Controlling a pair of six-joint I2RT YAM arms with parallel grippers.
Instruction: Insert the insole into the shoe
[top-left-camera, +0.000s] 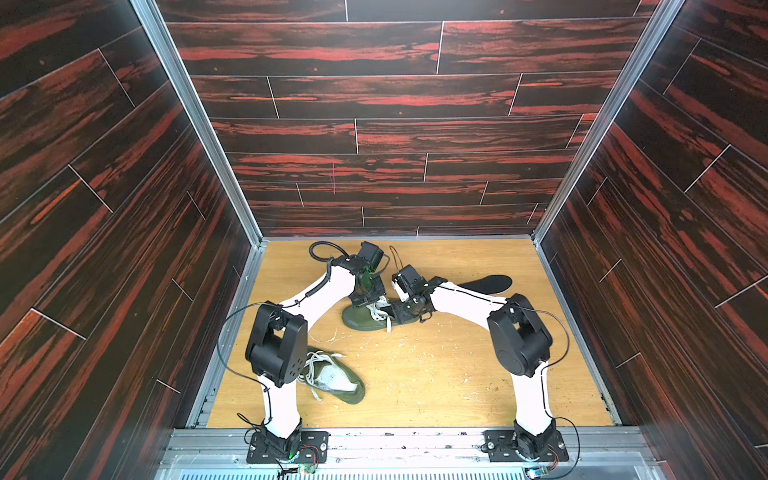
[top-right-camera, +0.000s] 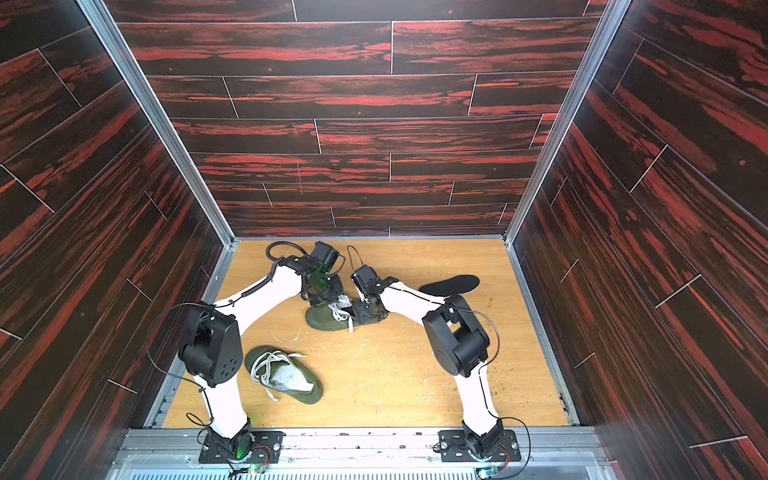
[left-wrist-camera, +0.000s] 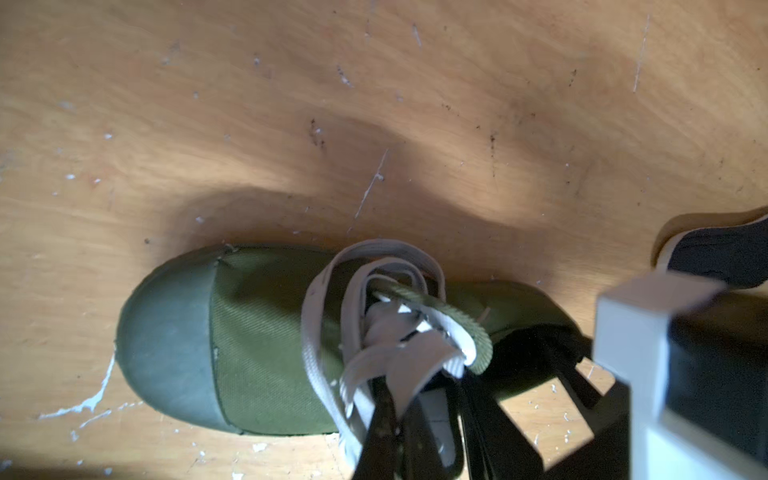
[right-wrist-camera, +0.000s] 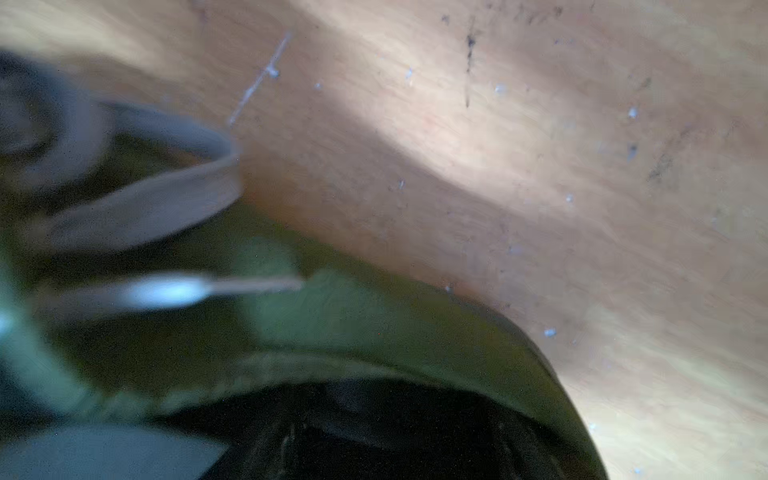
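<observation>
A green canvas shoe (top-left-camera: 361, 322) (top-right-camera: 322, 320) with white laces lies at the back middle of the wooden floor, its toe to the left. My left gripper (top-left-camera: 370, 301) (left-wrist-camera: 399, 432) is shut on the laces over the tongue (left-wrist-camera: 415, 357). My right gripper (top-left-camera: 397, 311) reaches into the shoe's heel opening. Its black fingers (left-wrist-camera: 482, 415) stand apart, holding nothing that I can see. The right wrist view is blurred and shows the shoe's collar (right-wrist-camera: 374, 324), a dark inside, laces and the floor. A black insole (top-left-camera: 486, 284) (top-right-camera: 451, 284) (left-wrist-camera: 719, 253) lies flat on the floor behind my right arm.
A second green shoe (top-left-camera: 336, 378) (top-right-camera: 286, 374) with loose laces lies near the left arm's elbow at the front left. Dark red panelled walls (top-left-camera: 124, 249) close in the floor on three sides. The bare wooden floor (top-left-camera: 436, 374) spreads between the arms.
</observation>
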